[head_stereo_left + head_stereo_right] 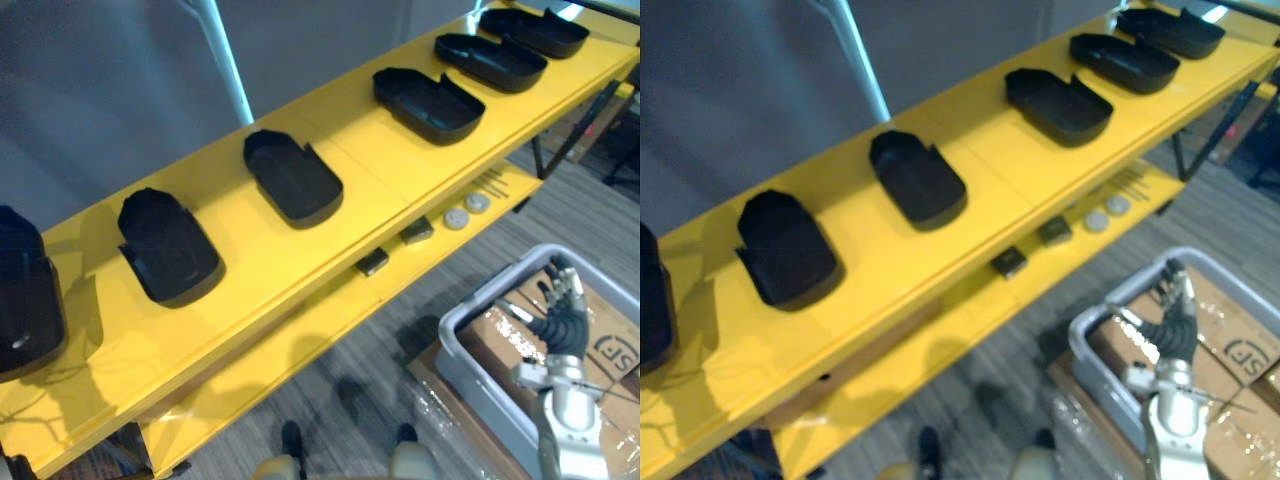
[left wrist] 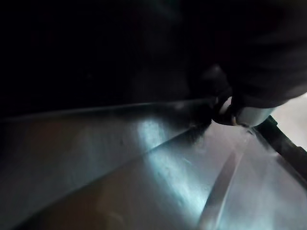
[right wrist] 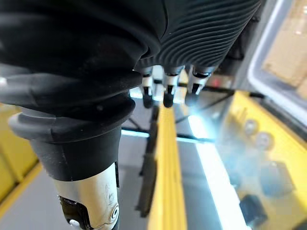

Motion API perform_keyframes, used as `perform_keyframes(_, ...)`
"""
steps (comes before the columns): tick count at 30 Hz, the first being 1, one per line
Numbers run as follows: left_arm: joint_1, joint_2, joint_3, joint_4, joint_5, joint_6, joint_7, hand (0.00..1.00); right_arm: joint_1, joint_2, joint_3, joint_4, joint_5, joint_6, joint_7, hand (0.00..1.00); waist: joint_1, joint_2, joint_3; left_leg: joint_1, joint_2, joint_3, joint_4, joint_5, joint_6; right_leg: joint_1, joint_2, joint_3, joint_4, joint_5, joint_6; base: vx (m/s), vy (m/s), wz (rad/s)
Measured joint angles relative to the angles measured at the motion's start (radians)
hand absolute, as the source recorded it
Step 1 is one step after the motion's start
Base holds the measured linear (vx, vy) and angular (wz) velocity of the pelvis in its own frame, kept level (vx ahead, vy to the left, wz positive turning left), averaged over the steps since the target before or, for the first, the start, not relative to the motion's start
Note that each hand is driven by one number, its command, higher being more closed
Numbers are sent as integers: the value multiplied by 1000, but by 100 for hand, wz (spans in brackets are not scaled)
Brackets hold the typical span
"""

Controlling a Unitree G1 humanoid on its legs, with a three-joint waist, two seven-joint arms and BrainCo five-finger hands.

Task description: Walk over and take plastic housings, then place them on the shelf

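Note:
Several black plastic housings lie in a row along the top board of a yellow shelf (image 1: 380,170), among them one (image 1: 170,250), another (image 1: 293,178) and a third (image 1: 430,103). A larger-looking housing (image 1: 25,300) sits at the shelf's far left end, cut off by the view's edge. My right hand (image 1: 560,320) hangs low to the right of the shelf, over a grey bin, open and holding nothing; its fingers (image 3: 165,93) hang relaxed. The left wrist view shows my left hand (image 2: 259,57) against a dark surface, and its state is hidden.
A grey bin (image 1: 470,330) with a cardboard box (image 1: 510,345) inside stands on the floor at the lower right. The shelf's lower board (image 1: 300,340) carries two small dark blocks (image 1: 372,262) and two round discs (image 1: 456,218). Grey floor lies in front.

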Motion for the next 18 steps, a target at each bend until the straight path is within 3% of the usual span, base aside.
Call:
perform_keyframes(11, -13, 40, -35, 72, 34, 41, -23, 100, -3, 0, 14, 54, 20, 15, -34, 0, 13, -2, -1, -14, 0, -16, 0, 4, -2, -2, 0, -15, -2, 0, -1, -3, 2, 4)
perform_keyframes(18, -14, 40, -36, 90, 16, 45, 13, 100, -27, 0, 13, 54, 21, 18, -35, 0, 14, -20, 5, -43, 1, -25, 0, 16, -3, -35, 1, -19, 12, -2, -4, -5, -1, 3)
